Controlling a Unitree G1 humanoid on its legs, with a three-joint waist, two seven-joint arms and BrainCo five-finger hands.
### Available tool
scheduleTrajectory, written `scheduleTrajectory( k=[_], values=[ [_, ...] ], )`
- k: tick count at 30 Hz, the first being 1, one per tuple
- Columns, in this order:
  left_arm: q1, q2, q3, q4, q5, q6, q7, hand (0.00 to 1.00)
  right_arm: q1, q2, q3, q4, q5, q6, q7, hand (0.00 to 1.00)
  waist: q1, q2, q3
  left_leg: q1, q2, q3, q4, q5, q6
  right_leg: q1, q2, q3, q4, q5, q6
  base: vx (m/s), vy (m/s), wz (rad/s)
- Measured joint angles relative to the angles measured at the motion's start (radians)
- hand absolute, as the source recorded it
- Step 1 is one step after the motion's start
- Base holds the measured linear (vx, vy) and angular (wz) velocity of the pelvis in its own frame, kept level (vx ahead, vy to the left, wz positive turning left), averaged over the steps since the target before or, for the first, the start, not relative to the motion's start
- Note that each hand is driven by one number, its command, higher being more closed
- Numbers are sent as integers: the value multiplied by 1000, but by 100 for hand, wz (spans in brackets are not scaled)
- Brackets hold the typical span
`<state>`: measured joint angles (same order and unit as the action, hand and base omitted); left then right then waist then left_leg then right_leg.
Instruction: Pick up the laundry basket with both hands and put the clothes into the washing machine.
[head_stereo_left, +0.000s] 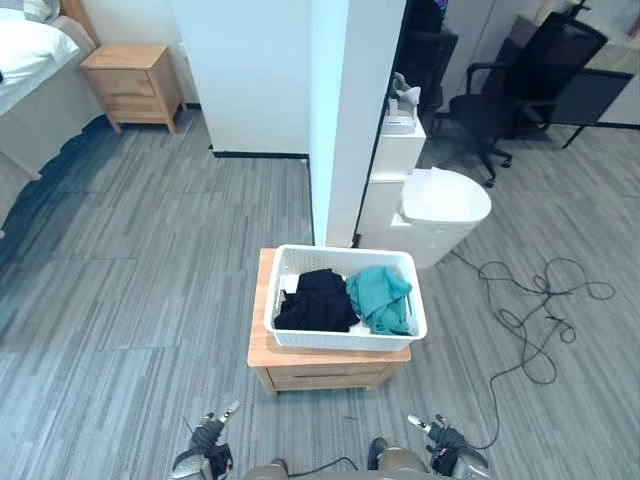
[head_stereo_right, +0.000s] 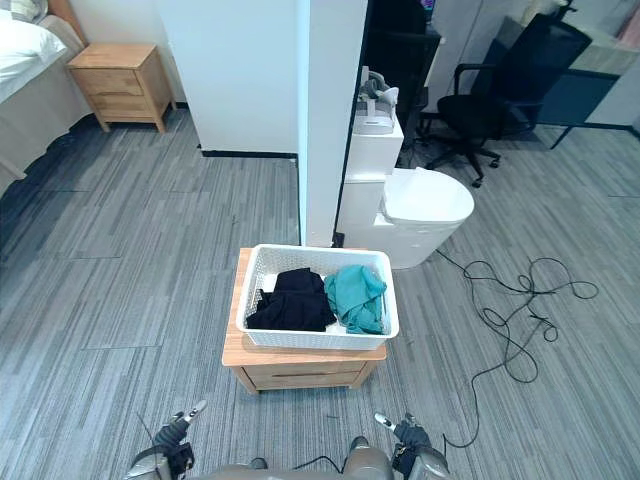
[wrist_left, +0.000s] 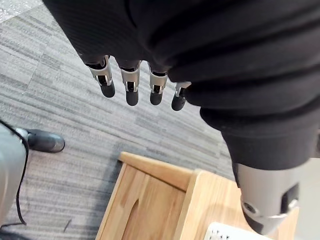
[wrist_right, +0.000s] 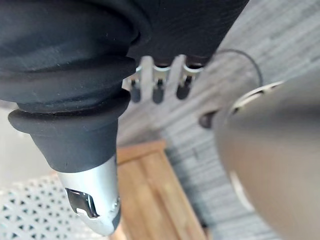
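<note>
Though near toilet (head_stereo_left: 445, 200), basket (head_stereo_left: 340, 338) amid open floor (head_stereo_left: 150, 280)

I see white laundry basket (head_stereo_left: 340, 339) on wooden bench (head_stereo_left: 262, 335); black clothes (head_stereo_left: 318, 300) left, teal garment (head_stereo_left: 381, 298) right. My left hand (head_stereo_left: 208, 440), right hand (head_stereo_left: 450, 442) low, apart from bench.

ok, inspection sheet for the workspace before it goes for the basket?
surface: low wooden stand on grey plank floor; the basket covers most of its top.
job's things: white laundry basket upright on the stand; black clothes in its left half, teal garment in its right.
clutter: nothing seen.
hands: left hand and right hand low, short of the stand, both open, holding nothing.
cables: nothing seen on stand or basket.
surroundings: white pillar and toilet behind the stand; office chair far right; nightstand and bed far left.
</note>
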<state>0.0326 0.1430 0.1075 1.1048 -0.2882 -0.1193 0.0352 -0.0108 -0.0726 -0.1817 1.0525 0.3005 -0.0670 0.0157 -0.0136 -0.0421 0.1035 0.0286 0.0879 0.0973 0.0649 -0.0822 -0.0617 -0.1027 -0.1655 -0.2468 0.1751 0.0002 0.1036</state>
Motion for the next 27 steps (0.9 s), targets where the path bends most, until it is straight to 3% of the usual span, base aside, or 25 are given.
scheduleTrajectory(
  k=[2, 6, 12, 15, 19, 22, 27],
  values=[
    [15, -24, 1, -37, -27, 0, 5, 0, 0, -17, -6, -104, -7, -1, -14, 0, -1, 26, -3, -5, 35, -15, -30, 17, -28, 13, 41, -29, -48, 12, -16, 237, -244, 18],
    [62, -23, 16, -139, -77, -9, 10, 0, 1, -37, -81, -287, -10, -14, -52, 0, -1, 32, -9, 5, 53, -13, -49, 37, -60, 50, 62, -57, -89, 11, -18, 132, -133, 16],
    [146, 14, 99, -367, -98, -8, -13, 0, -1, -74, -180, -481, -68, -28, -84, 0, -1, 42, -13, -22, 43, -10, -58, 37, -60, 43, 59, -64, -138, 36, -23, 10, 8, 4],
    [179, 79, 221, -475, -104, -7, -16, 0, -5, -131, -216, -576, -122, -19, -95, 0, 1, 65, -9, -51, 37, 2, -59, 38, -59, 30, 60, -58, -180, 69, -20, -32, 16, -5],
    [142, 197, 298, -483, -104, -7, -17, 0, -82, -233, -211, -609, -156, -17, -100, 0, 0, 100, -1, -79, 34, 24, -63, 48, -46, -3, 61, -48, -199, 97, -24, -62, 10, -15],
    [-19, 321, 281, -412, -102, -7, -16, 0, -220, -306, -112, -593, -158, -6, -98, 0, 3, 113, 21, -105, 37, 41, -65, 66, -55, -32, 67, -33, -216, 129, -37, -130, -10, -16],
    [-278, 421, 110, -342, -59, 0, -28, 0, -431, -327, 19, -473, -157, 9, -85, 0, 5, 96, 96, -156, 36, 78, -57, 82, -41, -96, 72, 10, -236, 180, -54, -117, -3, -24]
  ],
)
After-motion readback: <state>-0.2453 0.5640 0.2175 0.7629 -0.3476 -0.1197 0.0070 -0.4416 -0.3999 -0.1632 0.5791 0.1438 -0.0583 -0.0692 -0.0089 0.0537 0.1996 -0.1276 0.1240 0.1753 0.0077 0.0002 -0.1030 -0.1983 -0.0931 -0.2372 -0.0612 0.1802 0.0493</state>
